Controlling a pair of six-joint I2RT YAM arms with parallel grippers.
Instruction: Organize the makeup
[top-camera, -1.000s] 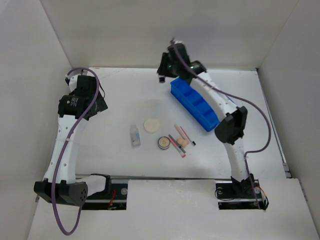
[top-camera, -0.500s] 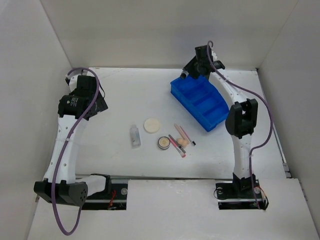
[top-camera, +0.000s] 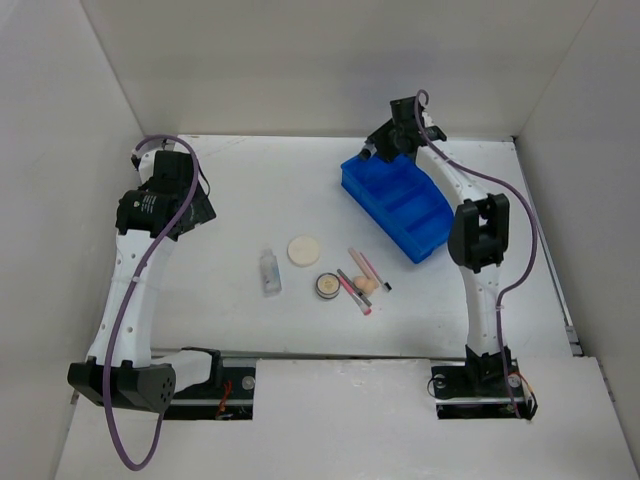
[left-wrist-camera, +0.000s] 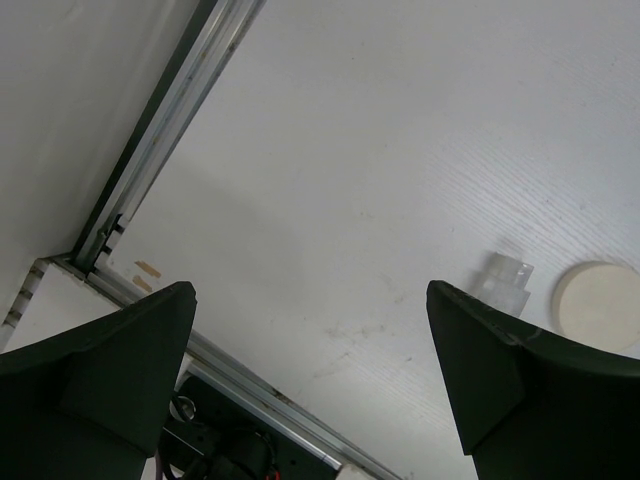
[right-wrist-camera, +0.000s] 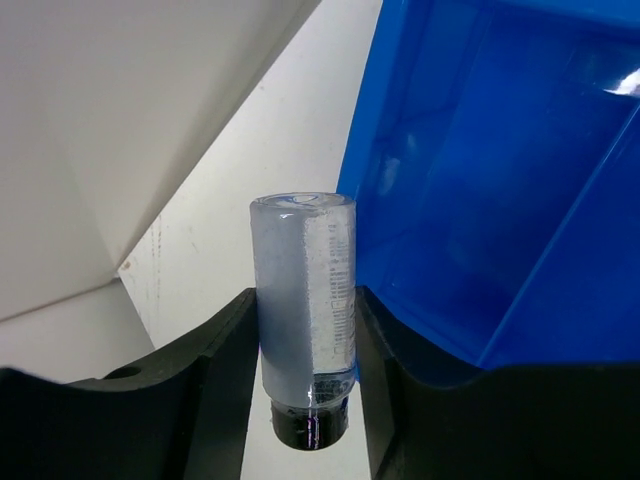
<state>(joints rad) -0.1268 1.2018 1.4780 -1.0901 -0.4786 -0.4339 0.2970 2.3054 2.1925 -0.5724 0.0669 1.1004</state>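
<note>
My right gripper (top-camera: 372, 150) is shut on a clear tube (right-wrist-camera: 305, 300) with a black cap, held above the far-left end of the blue tray (top-camera: 395, 205), whose compartments show in the right wrist view (right-wrist-camera: 500, 170). On the table lie a second clear tube (top-camera: 270, 270), a cream round pad (top-camera: 303, 250), a round beige compact (top-camera: 327, 286), a beige sponge (top-camera: 367, 285) and thin pink and dark pencils (top-camera: 355, 285). My left gripper (top-camera: 205, 215) is open and empty at the left, above bare table; its view shows the tube (left-wrist-camera: 505, 278) and pad (left-wrist-camera: 597, 305).
White walls close the table in at the back and both sides. A metal rail (left-wrist-camera: 160, 130) runs along the left edge. The arm bases (top-camera: 190, 375) stand at the near edge.
My right gripper with the clear tube has swung right from the tray's far-left corner to over its far end. The left arm has not moved.
</note>
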